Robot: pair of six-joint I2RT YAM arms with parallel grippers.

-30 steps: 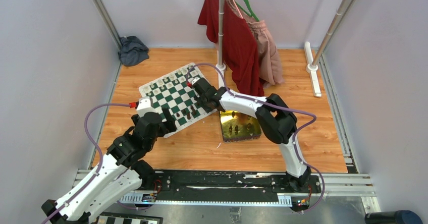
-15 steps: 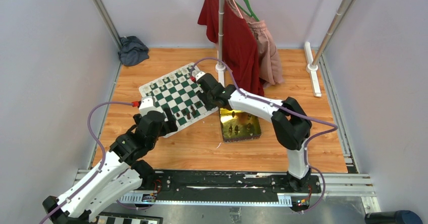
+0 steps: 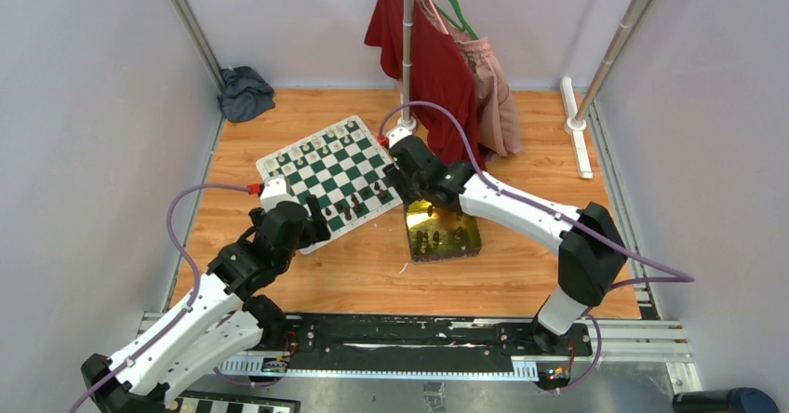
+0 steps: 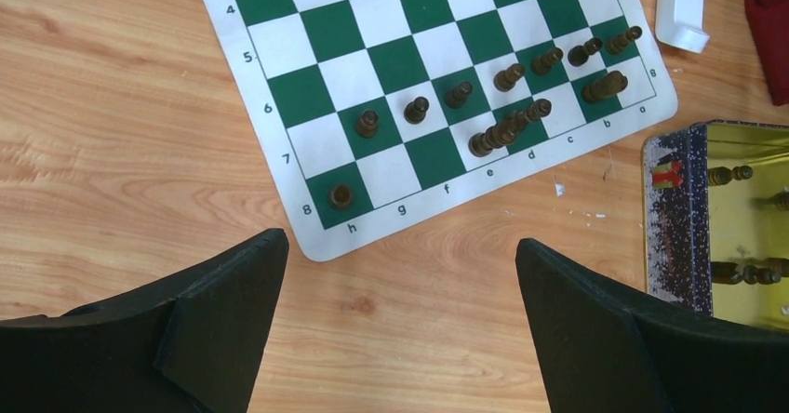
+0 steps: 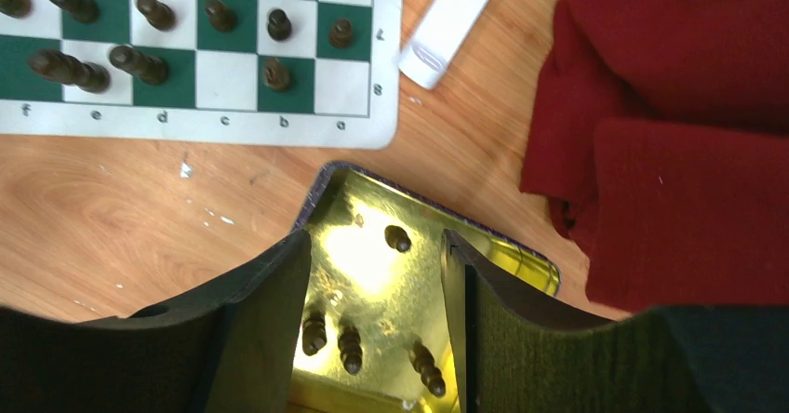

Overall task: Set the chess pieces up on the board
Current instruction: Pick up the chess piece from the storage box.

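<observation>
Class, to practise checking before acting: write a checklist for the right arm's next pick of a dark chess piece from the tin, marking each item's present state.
1. Right gripper open and empty: ok.
2. Right gripper above the tin: ok.
3. Dark pieces in the tin: ok, four visible.
4. Free back-row squares on the board: ok.
5. Placed pieces all upright: cannot tell.
6. Left gripper open, beside the board: ok.

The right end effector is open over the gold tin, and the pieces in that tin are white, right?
No. The pieces in the gold tin are dark brown, not white; the right wrist view shows it. The right end effector is open over the tin.
</observation>
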